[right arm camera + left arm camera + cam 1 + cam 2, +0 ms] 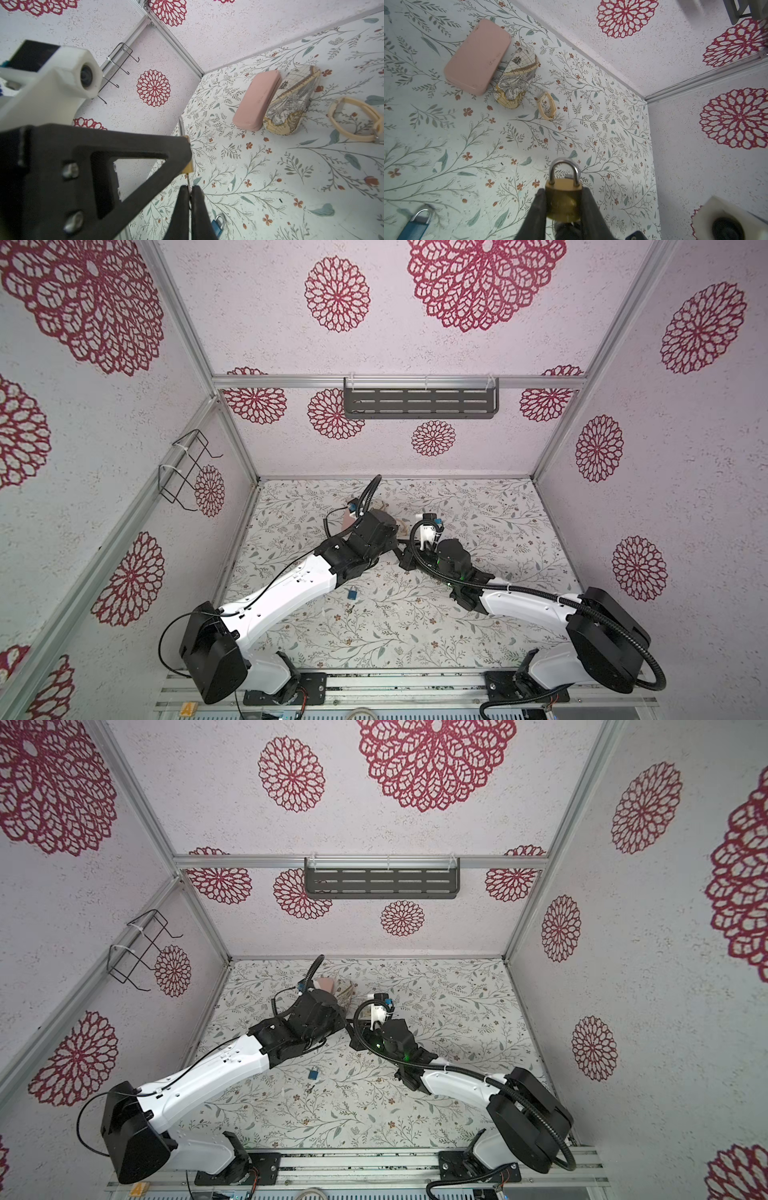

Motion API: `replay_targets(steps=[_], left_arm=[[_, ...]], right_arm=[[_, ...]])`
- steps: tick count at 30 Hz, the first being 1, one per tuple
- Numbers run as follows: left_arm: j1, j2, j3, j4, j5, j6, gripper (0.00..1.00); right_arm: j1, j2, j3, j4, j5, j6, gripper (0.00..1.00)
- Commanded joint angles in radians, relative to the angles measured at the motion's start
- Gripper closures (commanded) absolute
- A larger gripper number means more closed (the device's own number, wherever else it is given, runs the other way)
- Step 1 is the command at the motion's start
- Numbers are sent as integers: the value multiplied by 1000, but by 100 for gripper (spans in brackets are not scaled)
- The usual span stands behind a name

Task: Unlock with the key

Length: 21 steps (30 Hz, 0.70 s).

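Note:
My left gripper is shut on a brass padlock, its black fingers pressing both sides of the body. The steel shackle stands closed above them. In the right wrist view my right gripper is shut on the key, seen edge-on as a thin metal sliver. The key's tip reaches the underside of the brass padlock. How deep it sits is hidden by the left gripper's finger. In both top views the two grippers meet mid-table, left gripper against right gripper.
A blue padlock lies on the floral table below the left forearm. A pink case, a map-patterned case and a cream bracelet lie near the back wall. A wire rack hangs on the left wall.

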Motion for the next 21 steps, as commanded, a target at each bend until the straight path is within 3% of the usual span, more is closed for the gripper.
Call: replay_targets(steps=[1, 5, 16, 21], left_arm=[[-27, -28, -12, 37, 97, -36, 100], [-32, -33, -24, 61, 139, -51, 100], [-26, -100, -125, 237, 171, -74, 100], [-17, -121, -162, 314, 190, -72, 100]], right_arm=[[-7, 8, 58, 57, -9, -24, 100], [-9, 3, 69, 79, -32, 8, 100], [-9, -31, 54, 233, -67, 304, 100], [-8, -47, 50, 267, -58, 380, 100]])
